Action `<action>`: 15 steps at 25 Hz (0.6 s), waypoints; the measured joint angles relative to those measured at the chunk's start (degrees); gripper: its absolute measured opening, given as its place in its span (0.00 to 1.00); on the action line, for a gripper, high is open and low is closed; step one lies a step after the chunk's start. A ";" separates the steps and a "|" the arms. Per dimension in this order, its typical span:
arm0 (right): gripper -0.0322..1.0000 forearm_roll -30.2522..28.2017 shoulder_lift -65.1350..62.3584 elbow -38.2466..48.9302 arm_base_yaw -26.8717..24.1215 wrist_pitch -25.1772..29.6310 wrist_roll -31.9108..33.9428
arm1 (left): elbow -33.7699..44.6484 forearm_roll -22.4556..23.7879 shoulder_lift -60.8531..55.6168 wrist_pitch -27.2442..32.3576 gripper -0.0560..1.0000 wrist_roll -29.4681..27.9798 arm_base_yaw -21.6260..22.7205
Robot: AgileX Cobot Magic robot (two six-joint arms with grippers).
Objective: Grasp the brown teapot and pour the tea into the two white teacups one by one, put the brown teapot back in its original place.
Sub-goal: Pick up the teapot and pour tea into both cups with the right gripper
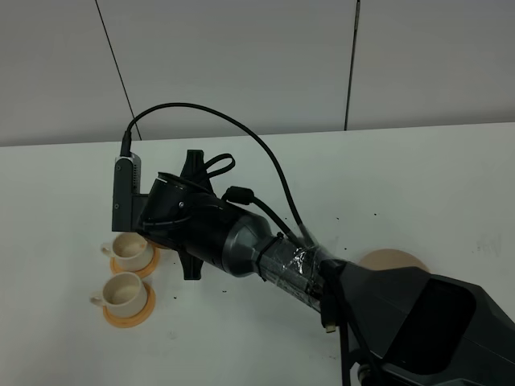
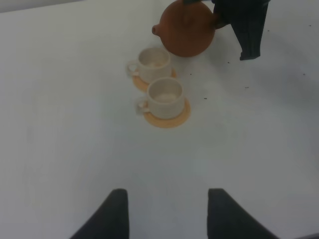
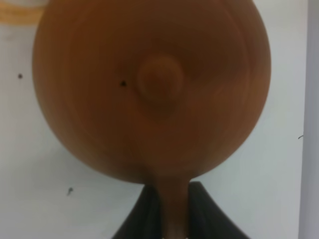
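A: What is being shown at the far left?

B: The left gripper (image 2: pixel 167 214) is being held clear of the work. Its jaws are being held wide apart with nothing between them, over the white table (image 2: pixel 60 149).

A: And further along?

B: The two white teacups (image 1: pixel 129 248) are being presented side by side, each on an orange coaster (image 1: pixel 129 315). Whether tea is in them cannot be told. Just beside the farther cup, the brown teapot (image 2: pixel 187 27) is being held roughly upright, its spout (image 2: pixel 155 31) near that cup's rim. In the high view the teapot is being hidden by the arm.

A: By what is it being gripped?

B: The right gripper (image 3: pixel 169 209) is being pinched narrowly on the loop handle (image 3: pixel 172 191).

A: Which step is being judged to be in hand?

B: The first pour is apparently being set up, as no stream is being seen.

A: What is being called for next?

B: The spout should be brought over the cup's mouth. The wrist should then be rolled slowly, so that the lid (image 3: pixel 159 79) is not shed and the cup is not nudged.

A: And at the right?

B: The beige disc (image 1: pixel 394 259) is being left bare, well apart from the cups, for the teapot's return.
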 joint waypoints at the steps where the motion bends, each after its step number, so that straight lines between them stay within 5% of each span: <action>1: 0.12 -0.55 0.18 0.00 0.00 -0.05 0.00 | 0.00 0.00 0.00 0.00 0.46 -0.05 0.00; 15: 0.12 -7.49 0.69 0.00 1.49 -0.08 -0.06 | 0.00 0.00 0.00 0.00 0.46 -0.05 0.00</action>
